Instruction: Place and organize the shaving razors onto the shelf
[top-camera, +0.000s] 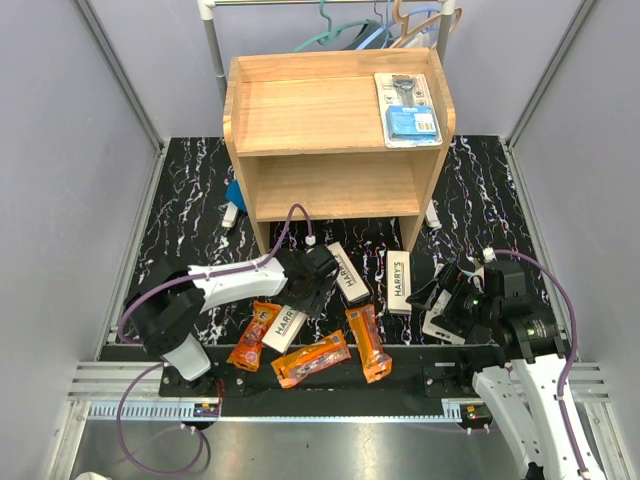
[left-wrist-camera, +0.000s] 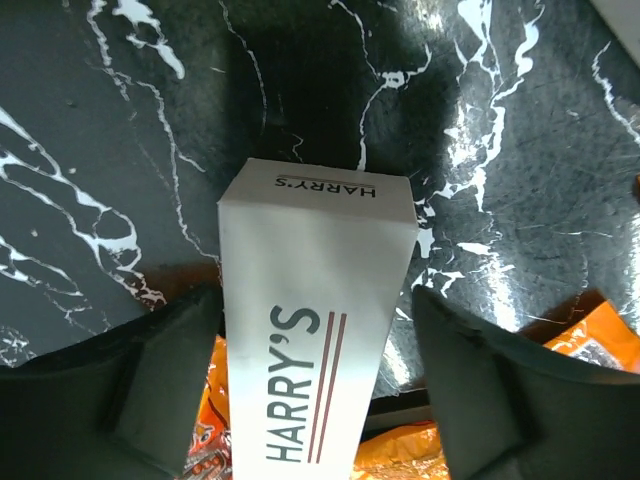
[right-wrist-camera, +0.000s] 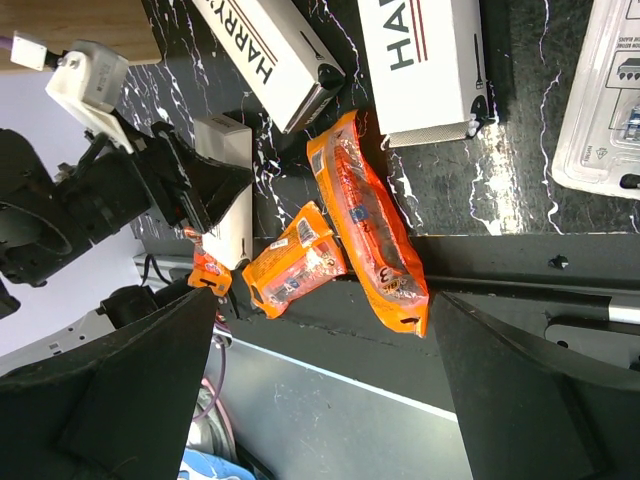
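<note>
The left gripper (left-wrist-camera: 315, 300) is closing on a Harry's box (left-wrist-camera: 310, 340) between its fingers (left-wrist-camera: 170, 380), which are not yet pressing on the box's long sides near its printed end. The box is tilting, with its other end pointing down over the orange packets (top-camera: 312, 358) lying at the near edge of the table (top-camera: 190, 200). The right gripper (right-wrist-camera: 325, 300) is hanging over the table with its fingers (right-wrist-camera: 130, 390) spread wide and nothing between them, and a blister pack (right-wrist-camera: 605, 100) is lying near it. A second box (top-camera: 345, 272) and a third box (top-camera: 398, 280) are lying flat on the table just in front of the shelf (top-camera: 300, 115), apart from each other. Another blister pack (top-camera: 408, 108) is sitting on the right side of the shelf's top
</note>
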